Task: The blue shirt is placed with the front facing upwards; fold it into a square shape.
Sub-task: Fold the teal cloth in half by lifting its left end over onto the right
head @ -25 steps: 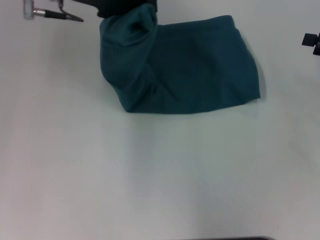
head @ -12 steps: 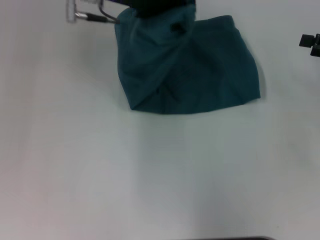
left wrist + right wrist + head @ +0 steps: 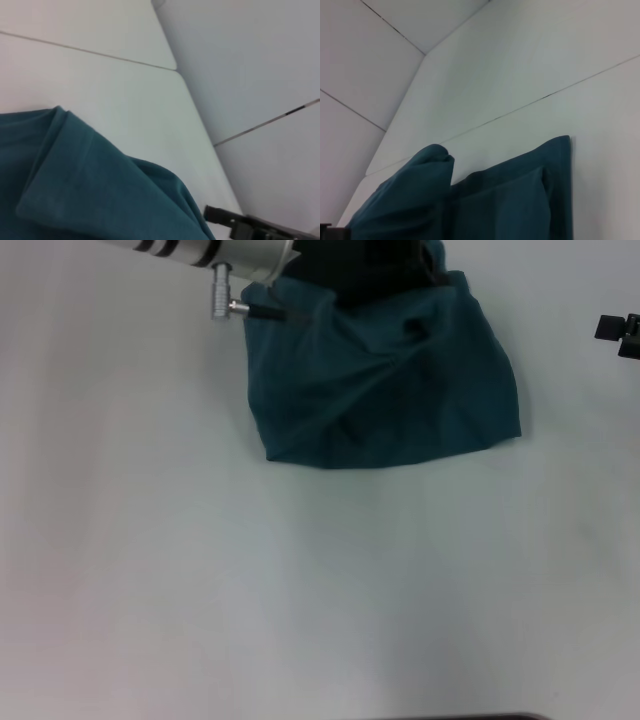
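The blue shirt [image 3: 385, 390] lies folded on the white table [image 3: 300, 590], at the far side and right of centre in the head view. No lettering is visible on it. Its near edge runs from a corner at lower left to a corner at lower right. Its right edge curves outward, and the far right corner shows a stitched hem. Diagonal creases cross the cloth toward the far left, where a flap is raised off the surface.

The left gripper [image 3: 350, 265] is over the shirt's far edge, its silver wrist section and a cable plug projecting at upper left. Dark housing covers the fingers; whether they grip the raised cloth cannot be told. The left wrist view shows a doubled hem of the shirt and bare table beyond it.

The right gripper [image 3: 622, 330] sits at the right border, well apart from the shirt; its opening cannot be told.

Open table extends on the near side, left and right of the shirt.
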You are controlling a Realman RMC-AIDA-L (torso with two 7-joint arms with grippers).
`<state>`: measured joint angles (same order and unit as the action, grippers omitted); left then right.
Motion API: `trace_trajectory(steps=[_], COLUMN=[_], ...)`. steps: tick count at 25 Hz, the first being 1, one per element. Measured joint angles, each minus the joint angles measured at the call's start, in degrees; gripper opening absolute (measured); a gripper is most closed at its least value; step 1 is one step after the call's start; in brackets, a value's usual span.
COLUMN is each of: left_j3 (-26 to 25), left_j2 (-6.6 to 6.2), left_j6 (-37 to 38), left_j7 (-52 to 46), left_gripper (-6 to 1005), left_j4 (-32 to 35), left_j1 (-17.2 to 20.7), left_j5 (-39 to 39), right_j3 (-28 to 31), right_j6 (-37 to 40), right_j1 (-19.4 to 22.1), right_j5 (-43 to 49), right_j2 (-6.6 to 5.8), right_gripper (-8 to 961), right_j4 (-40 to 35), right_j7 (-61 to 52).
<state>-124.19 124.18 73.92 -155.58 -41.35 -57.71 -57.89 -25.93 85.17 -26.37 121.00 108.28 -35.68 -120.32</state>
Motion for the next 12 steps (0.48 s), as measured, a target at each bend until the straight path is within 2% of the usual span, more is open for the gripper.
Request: trace_trajectory(steps=[7,12], left_j3=[5.3,8.8], left_j2=[0.15,0.29], left_j6=[-4.8,-10.7], left_j7=[1.2,2.1], left_gripper=[18,18], left_j4=[0.9,5.8], left_j1=[-0.5,-2.2], left_j5=[-5.4,-7.4], right_j3=[0.0,0.0], right_j6=[0.0,0.0], right_j1=[0.0,0.1], right_j5=[0.0,0.0], right_j2=[0.00,0.00], right_gripper=[793,792], right_j4=[0.0,0.0], right_j7=[0.0,0.0])
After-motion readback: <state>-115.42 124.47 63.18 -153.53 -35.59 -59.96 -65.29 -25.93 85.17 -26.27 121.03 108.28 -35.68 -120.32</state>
